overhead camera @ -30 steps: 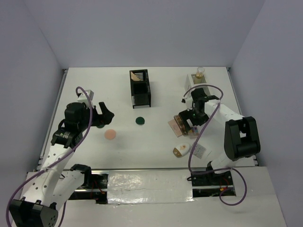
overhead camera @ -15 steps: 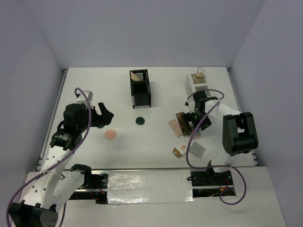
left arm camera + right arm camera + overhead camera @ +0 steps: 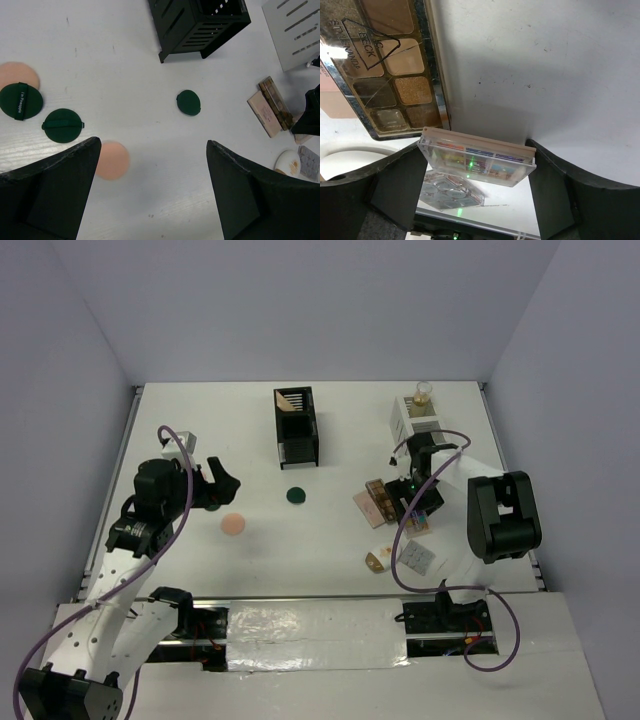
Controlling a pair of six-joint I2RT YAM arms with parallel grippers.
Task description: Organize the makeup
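My right gripper [image 3: 420, 508] is shut on a small clear-lidded colourful eyeshadow palette [image 3: 477, 162], held by its two ends and tilted above the table. A brown eyeshadow palette [image 3: 395, 75] lies just beyond it, next to a flat pink palette [image 3: 368, 510]. A clear grey palette [image 3: 417, 558] and a white-gold oval compact [image 3: 379, 560] lie nearer. My left gripper [image 3: 154, 150] is open and empty above a peach puff [image 3: 111, 160]. A dark green round compact [image 3: 188, 102] lies mid-table. A gold-capped bottle [image 3: 424, 393] stands in the white organizer.
The black slotted organizer [image 3: 295, 427] stands at the back centre and the white grid-sided organizer [image 3: 412, 418] at the back right. Two dark green puffs [image 3: 62, 125] and another peach puff [image 3: 17, 75] lie at the left. Walls close in on three sides.
My right wrist has turned and shifted slightly toward the near right with the small palette in its grip. The oval compact has shifted a little. The left arm has hardly moved.
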